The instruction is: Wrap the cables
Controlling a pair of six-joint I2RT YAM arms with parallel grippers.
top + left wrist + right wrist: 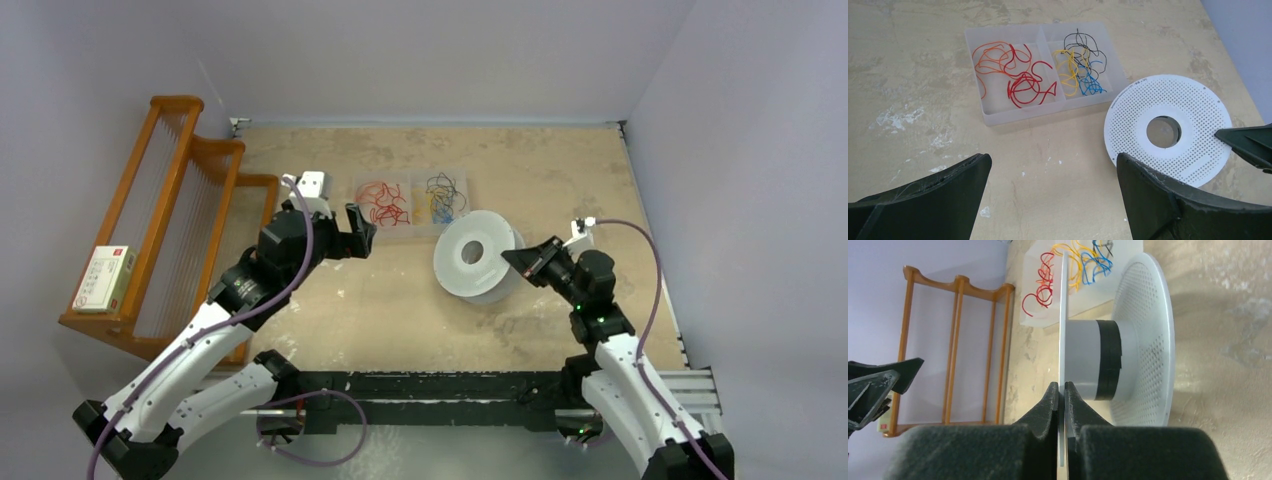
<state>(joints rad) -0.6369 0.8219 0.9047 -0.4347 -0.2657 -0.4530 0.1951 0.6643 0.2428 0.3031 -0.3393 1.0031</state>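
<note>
The cables (1068,75) are thin curly red, orange, yellow, blue and black strands lying in a clear two-compartment tray (998,117), also visible as cables (1073,257) in the right wrist view. A white spool (478,258) with perforated flanges stands on the table just right of the tray (412,228). My right gripper (1061,387) is shut on the rim of the spool's upper flange (1063,315); a black band (1110,360) rings the hub. My left gripper (1053,160) hangs wide open over bare table, in front of the tray and left of the spool (1193,115), holding nothing.
Red wires (1025,85) share the tray's left compartment; black and blue wires (1090,65) tangle with the yellow ones on the right. A wooden rack (180,220) with a white box (105,278) on it stands at the table's left. Walls close in behind and right.
</note>
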